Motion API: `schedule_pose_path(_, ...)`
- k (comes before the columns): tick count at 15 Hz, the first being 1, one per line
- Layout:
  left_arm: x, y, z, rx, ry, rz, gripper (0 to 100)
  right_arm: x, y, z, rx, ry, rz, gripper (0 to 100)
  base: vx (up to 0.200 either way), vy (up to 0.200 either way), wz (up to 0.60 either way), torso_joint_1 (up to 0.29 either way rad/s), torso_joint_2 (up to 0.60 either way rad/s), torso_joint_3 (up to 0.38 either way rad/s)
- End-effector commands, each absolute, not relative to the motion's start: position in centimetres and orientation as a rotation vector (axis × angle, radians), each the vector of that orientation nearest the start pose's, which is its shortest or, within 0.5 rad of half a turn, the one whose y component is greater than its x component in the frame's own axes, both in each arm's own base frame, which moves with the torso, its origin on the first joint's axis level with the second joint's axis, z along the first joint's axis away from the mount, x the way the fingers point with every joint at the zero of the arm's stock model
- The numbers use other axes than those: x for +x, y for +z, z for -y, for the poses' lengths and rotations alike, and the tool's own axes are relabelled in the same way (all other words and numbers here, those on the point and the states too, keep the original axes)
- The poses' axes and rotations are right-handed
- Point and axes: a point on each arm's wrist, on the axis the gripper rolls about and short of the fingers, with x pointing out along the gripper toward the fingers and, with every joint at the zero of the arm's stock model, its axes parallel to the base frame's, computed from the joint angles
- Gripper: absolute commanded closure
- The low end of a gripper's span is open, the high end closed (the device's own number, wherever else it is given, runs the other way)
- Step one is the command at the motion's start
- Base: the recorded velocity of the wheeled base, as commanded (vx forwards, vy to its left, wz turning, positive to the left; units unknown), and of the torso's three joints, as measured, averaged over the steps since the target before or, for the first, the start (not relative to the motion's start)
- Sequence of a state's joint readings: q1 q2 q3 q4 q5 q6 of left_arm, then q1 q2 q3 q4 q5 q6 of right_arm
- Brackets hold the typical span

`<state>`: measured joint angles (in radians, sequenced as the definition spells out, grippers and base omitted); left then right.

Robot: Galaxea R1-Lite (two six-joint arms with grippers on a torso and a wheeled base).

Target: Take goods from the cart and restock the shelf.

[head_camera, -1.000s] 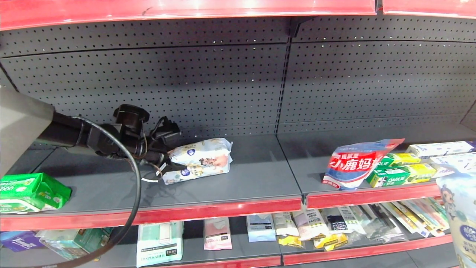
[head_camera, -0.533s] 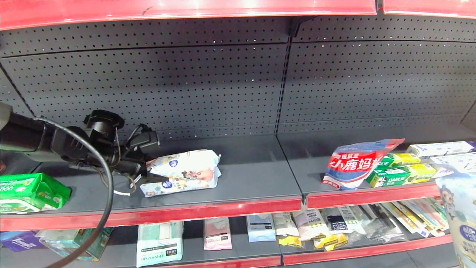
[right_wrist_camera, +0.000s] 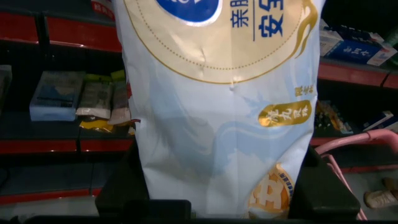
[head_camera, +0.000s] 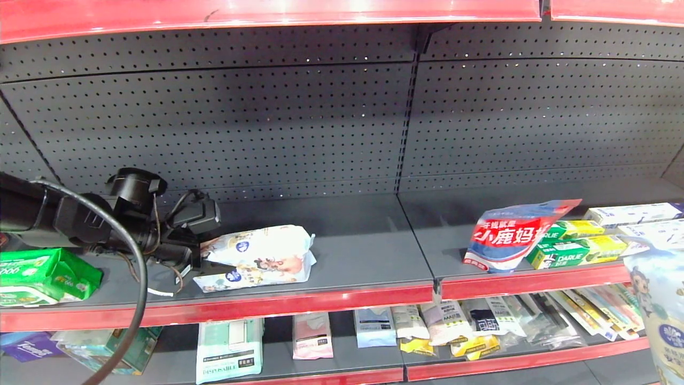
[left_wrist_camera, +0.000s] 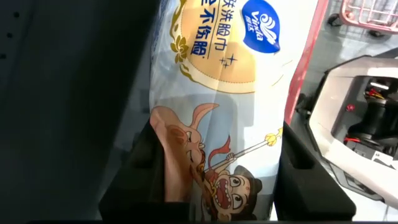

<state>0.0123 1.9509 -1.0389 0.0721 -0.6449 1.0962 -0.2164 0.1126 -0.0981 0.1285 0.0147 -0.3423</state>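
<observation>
A white wipes pack point(head_camera: 259, 259) with a cartoon print lies on the grey middle shelf point(head_camera: 368, 251), near its red front edge. My left gripper point(head_camera: 206, 263) comes in from the left and is shut on the pack's left end. In the left wrist view the same pack point(left_wrist_camera: 217, 118) sits clamped in the left gripper point(left_wrist_camera: 217, 186). A second white-and-blue pack point(head_camera: 660, 315) hangs at the far right, in front of the shelves. The right wrist view shows that pack point(right_wrist_camera: 217, 106) held upright in my right gripper point(right_wrist_camera: 217, 199), which is shut on it.
A green tissue pack point(head_camera: 45, 275) lies at the shelf's left end. A red-and-blue pouch point(head_camera: 513, 235) and toothpaste boxes point(head_camera: 582, 243) occupy the right section. Several small packets point(head_camera: 427, 326) fill the lower shelf. A pink cart rim point(right_wrist_camera: 367, 162) stands below.
My left arm has drawn back to the left and toward the shelf's front edge, taking the wipes pack with it. The pack at the far right has barely shifted.
</observation>
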Motion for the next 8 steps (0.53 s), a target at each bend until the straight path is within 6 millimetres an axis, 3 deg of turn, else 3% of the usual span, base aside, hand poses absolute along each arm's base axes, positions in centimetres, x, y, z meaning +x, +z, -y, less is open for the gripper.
schedule_pose_path(1, 32.97, 10.66, 1.05, 0.661, -1.008, -0.510, 100, -2.02, 9.20, -0.48, -0.325, -0.175, -0.177, 100, 0.000, 0.000, 0.00, 0.000, 0.00, 0.000)
schedule_pose_path(8, 32.35, 10.58, 1.14, 0.671, -1.035, -0.497, 100, -2.02, 9.20, -0.48, -0.325, -0.175, -0.177, 100, 0.000, 0.000, 0.00, 0.000, 0.00, 0.000)
